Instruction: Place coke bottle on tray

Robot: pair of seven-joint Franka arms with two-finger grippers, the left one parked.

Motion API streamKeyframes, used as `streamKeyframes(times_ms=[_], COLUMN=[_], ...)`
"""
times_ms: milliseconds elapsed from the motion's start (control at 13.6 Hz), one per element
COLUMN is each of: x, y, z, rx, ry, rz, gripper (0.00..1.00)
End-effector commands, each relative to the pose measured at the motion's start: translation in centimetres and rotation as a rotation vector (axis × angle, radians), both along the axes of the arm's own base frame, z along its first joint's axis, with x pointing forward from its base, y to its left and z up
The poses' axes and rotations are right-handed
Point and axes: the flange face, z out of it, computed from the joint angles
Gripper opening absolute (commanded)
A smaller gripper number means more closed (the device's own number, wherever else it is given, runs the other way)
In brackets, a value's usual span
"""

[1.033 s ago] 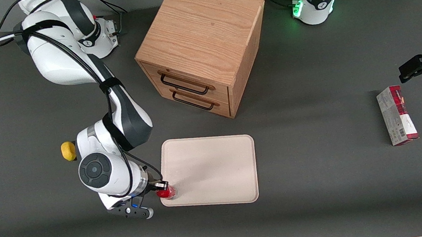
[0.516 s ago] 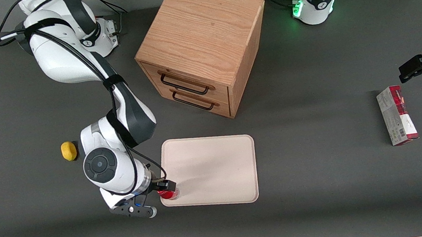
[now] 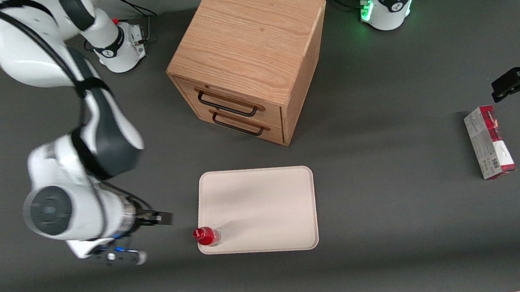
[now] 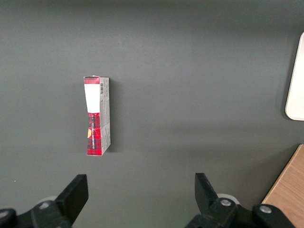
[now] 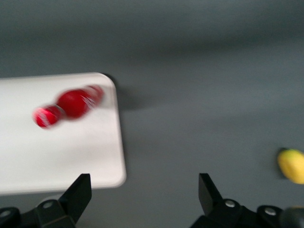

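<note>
Although the coke bottle [image 3: 206,235] is much smaller than the tray [image 3: 267,200], it stands upright on the tray's surface, close to the corner nearest the front camera at the working arm's end. In the right wrist view the coke bottle [image 5: 69,105] shows inside the rim, with its cap pointing toward the camera.

The tool [image 3: 161,219] hangs above the bare bench [image 3: 405,257], well apart from the bottle and the tray, toward the working arm's end. Its jaws are spread and hold nothing; the right wrist view shows both fingers [image 5: 78,192] wide apart with only bench and tray edge between them.

Judged from this layout, the placement is complete and the bottle is free of the tool.

Handling notes, as judgement:
- The bottle is probably light and rigid, with a smooth, rounded body that may slip under a weak grip.
- Its narrow base makes it prone to tipping if knocked sideways, and it would then roll.
- It stands close to the rim, so a nudge could push it off the tray.
- If it must be taken again, the jaws should close across the widest part of the body, below the cap, from directly above.

A yellow lump [image 5: 292,165] lies on the bench apart from the tray.
</note>
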Motion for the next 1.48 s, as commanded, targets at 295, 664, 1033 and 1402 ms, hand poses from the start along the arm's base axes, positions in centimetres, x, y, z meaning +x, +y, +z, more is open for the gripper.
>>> streamKeyframes(times_ms=[295,664,1033,1402], x=[-16.9,-17.5,-17.3,-16.9], y=[-12.1,-13.4,-14.5,-14.8], z=[6.9,12.2,12.8,13.3], rx=[0.067,0.076,0.077,0.072], ry=[-0.024,-0.021,-0.005,-0.017], rz=[0.189,0.21,0.235,0.226], gripper=[1.0,1.0,1.0,1.0])
